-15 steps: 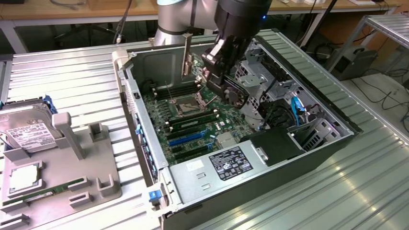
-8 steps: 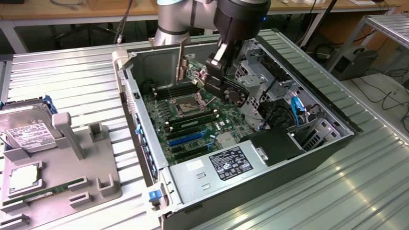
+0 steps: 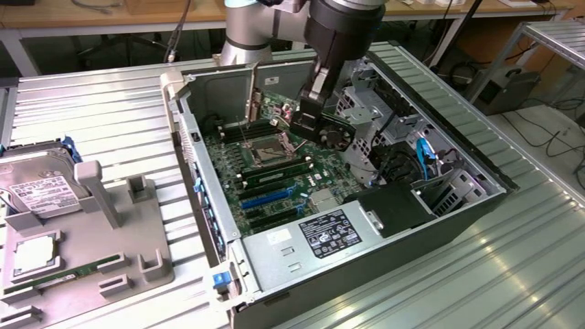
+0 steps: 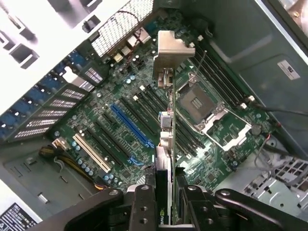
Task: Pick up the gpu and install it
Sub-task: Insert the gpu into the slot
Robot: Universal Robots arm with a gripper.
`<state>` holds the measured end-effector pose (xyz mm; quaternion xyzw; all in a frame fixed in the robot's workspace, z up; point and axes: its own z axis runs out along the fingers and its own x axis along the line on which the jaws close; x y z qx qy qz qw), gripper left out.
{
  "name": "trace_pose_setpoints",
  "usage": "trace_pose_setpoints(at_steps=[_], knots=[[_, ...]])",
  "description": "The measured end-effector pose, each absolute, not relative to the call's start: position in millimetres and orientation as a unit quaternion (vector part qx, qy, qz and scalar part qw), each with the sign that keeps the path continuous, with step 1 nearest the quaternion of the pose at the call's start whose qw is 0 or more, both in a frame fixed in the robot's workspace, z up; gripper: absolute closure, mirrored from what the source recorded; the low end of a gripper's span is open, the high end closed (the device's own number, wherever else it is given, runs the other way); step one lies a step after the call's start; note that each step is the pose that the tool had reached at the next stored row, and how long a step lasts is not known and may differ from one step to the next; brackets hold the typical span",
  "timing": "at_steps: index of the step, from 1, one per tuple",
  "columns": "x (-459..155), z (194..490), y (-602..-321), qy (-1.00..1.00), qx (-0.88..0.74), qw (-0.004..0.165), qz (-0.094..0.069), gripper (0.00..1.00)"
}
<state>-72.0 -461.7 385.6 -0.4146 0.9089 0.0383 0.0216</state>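
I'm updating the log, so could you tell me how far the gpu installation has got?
Pickup looks done: the gripper holds the gpu edge-on over the motherboard. Seating is left: it hangs above the slots, not in one.

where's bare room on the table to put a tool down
Bare ribbed table at the exterior view's lower right, beside the case; also the upper left, bordered by the case and the grey fixture. Crowded: the fixture, with the hard drive, and inside the case, where the gripper holds the gpu.
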Motion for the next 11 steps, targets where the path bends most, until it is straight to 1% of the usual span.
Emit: trace_pose_setpoints(at_steps=[11], knots=[[-72.0,379.0,-461.7,0.861,-0.507,0.018,0.04,0.74]])
